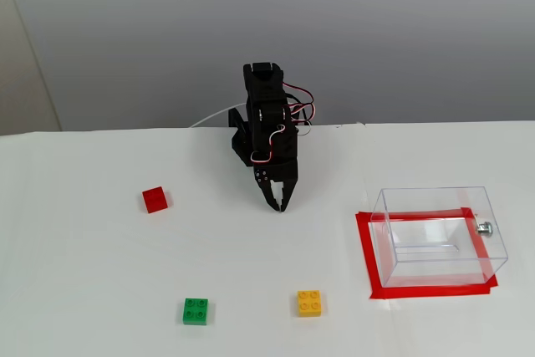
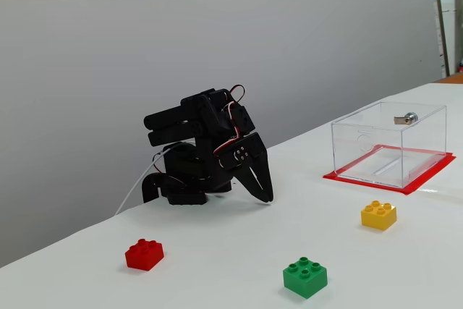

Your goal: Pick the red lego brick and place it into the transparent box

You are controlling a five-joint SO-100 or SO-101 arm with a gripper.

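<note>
The red lego brick (image 1: pixel 155 200) (image 2: pixel 145 254) lies alone on the white table, well to the left of the arm in one fixed view and in front of its left end in the other. My black gripper (image 1: pixel 279 205) (image 2: pixel 267 197) is folded down in front of the arm's base, its tips pointing at the table, shut with nothing between its fingers. The transparent box (image 1: pixel 439 237) (image 2: pixel 391 142) stands on the right, inside a red tape rectangle, with a small silver knob on one wall. Nothing lies inside it.
A green brick (image 1: pixel 196 310) (image 2: pixel 304 277) and a yellow brick (image 1: pixel 309 303) (image 2: pixel 379 215) lie near the table's front edge. The red tape rectangle (image 1: pixel 368 265) frames the box. Behind the arm, a grey wall rises from the table's back edge.
</note>
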